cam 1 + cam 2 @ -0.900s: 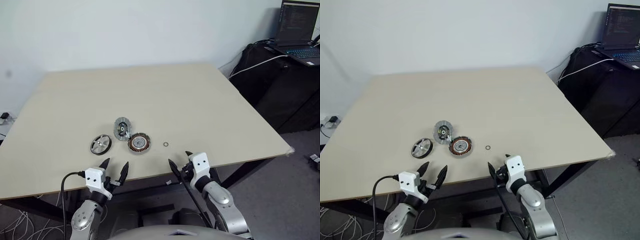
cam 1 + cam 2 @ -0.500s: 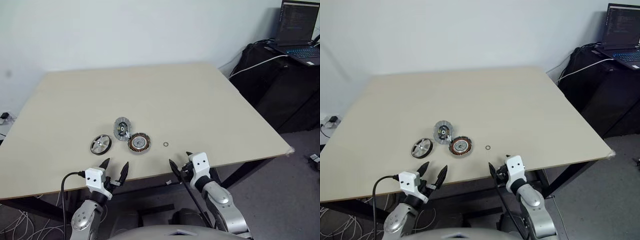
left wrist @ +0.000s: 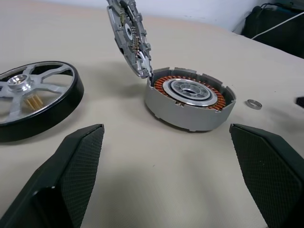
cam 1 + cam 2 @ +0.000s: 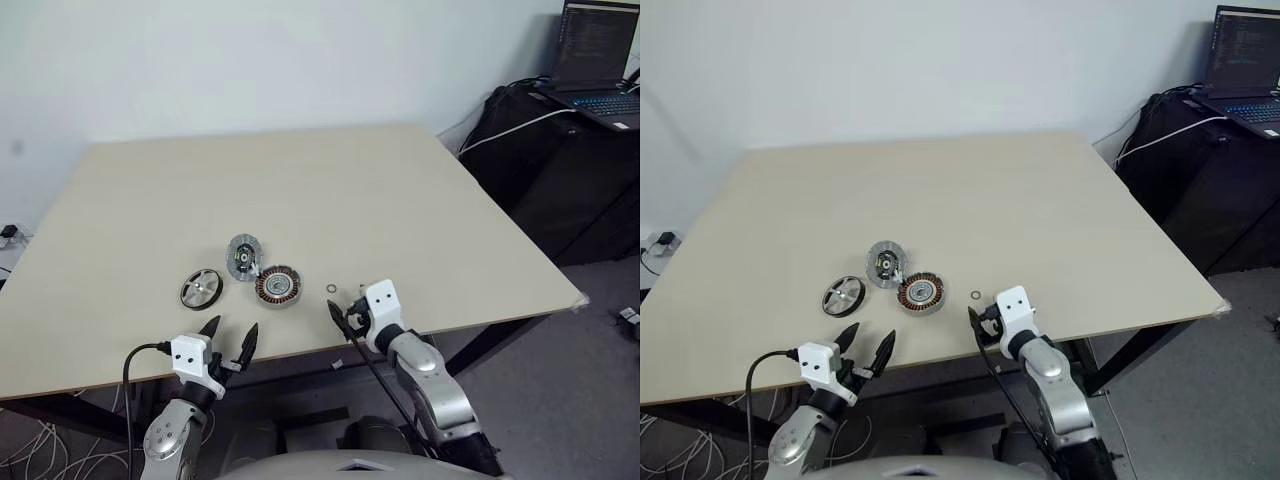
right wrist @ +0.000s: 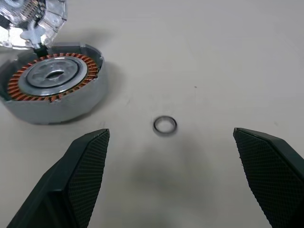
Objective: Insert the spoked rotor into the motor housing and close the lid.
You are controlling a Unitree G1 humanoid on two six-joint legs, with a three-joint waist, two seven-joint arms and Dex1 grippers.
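Near the table's (image 4: 480, 250) front edge, the spoked rotor (image 4: 201, 288) lies flat beside the motor housing (image 4: 277, 286); the lid (image 4: 243, 257) leans tilted on its rim (housing holds no rotor). Broad bare tabletop behind. Left end effector (image 4: 229, 339) and right end effector (image 4: 343, 312) gape, empty, the right near a small ring (image 4: 331, 289).

Table (image 4: 330, 190): one, light wood top, filling the middle of the head view.

Spoked rotor (image 4: 202, 288): one, black rim, silver spokes, lower left of centre.

Motor housing (image 4: 277, 286): one, copper coils around a silver centre, just right of the rotor.

Lid (image 4: 244, 257): one, silver-grey disc, standing tilted at the housing's rim.

Small metal ring (image 4: 331, 290): one, right of the housing.

Laptop (image 4: 598, 62): one, upper right corner.

Grippers: two, left (image 4: 229, 338) and right (image 4: 344, 313), each with two black fingers (image 3: 78, 164) spread apart.
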